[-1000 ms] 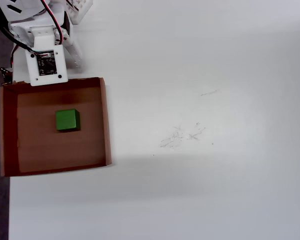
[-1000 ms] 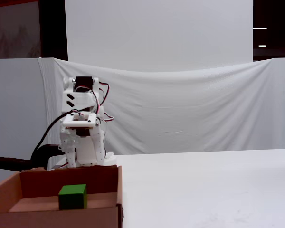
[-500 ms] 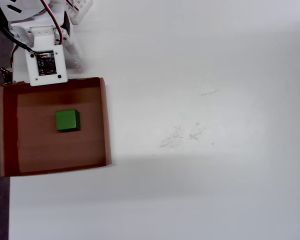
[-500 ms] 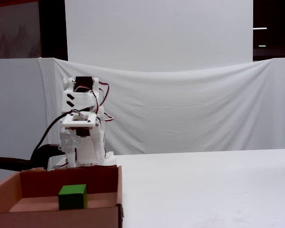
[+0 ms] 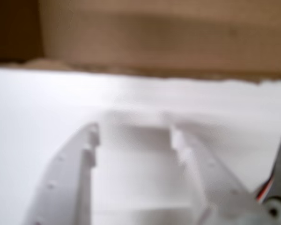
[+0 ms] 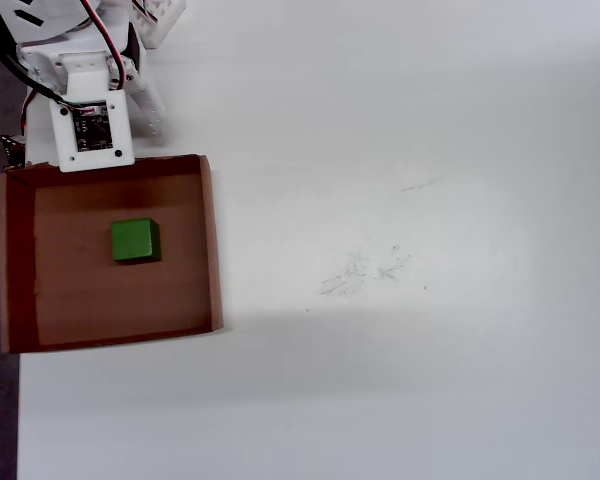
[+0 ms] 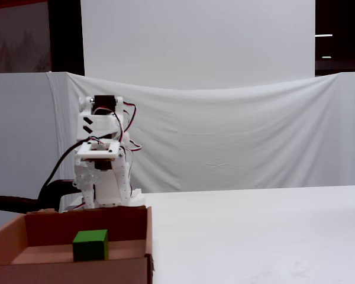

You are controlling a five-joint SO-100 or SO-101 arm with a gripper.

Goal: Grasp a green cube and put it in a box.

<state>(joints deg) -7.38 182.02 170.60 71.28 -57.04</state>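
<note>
cube (image 6: 135, 241) in box (image 6: 210, 240) overhead, unseen at wrist

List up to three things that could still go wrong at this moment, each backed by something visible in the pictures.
1. The fingers are spread and empty just outside the box; a forward move could shove its wall.
2. The box overhangs the table at the left edge in the overhead view, so a knock might tip it off.
3. The green cube lies loose inside the box and could slide if the box is bumped.

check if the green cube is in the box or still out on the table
In the box. The overhead view shows the green cube resting on the floor of the box, clear of all four walls; the fixed view shows it inside too.
</note>
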